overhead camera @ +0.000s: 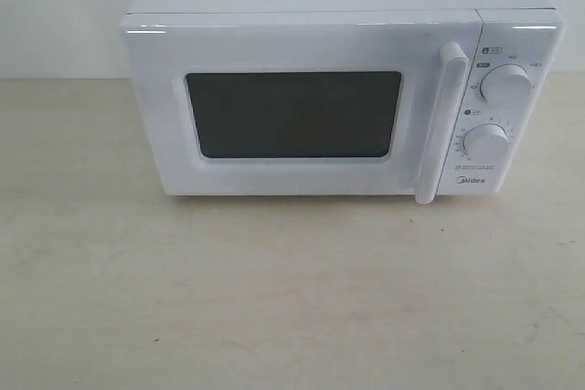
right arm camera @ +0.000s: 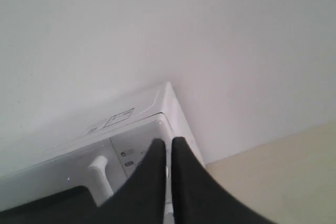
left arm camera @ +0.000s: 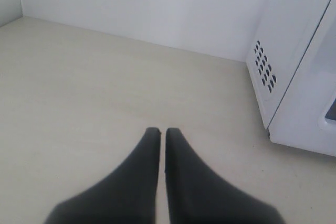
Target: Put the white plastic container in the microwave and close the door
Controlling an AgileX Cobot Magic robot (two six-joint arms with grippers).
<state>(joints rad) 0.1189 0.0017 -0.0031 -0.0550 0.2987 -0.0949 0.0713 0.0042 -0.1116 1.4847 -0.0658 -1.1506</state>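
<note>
Container: in none of the three views. It is not on the visible desk, and nothing shows through the dark window (overhead camera: 294, 114), so whether it is inside cannot be told.
Microwave (overhead camera: 311, 6): stands along the far edge of the desk (overhead camera: 274, 299), towards the right corner, front facing the near edge.
Door (overhead camera: 292, 47): shut flush; the bar handle (overhead camera: 437, 125) is upright beside the two knobs (overhead camera: 505, 87).
Left gripper (left arm camera: 161, 130): jaws almost together, holding nothing, above bare desk off the microwave's vented left side.
Right gripper (right arm camera: 168, 141): jaws nearly closed and empty, well short of the microwave, pointing towards its upper right front corner.
Step in hand: judged ambiguous. A shut door and two empty grippers fit either a task not yet begun or one already finished.
Next move, if the container is still outside: open the right jaws wide enough to hook the handle, swing the door out, then fetch the container — otherwise only a retreat remains.
</note>
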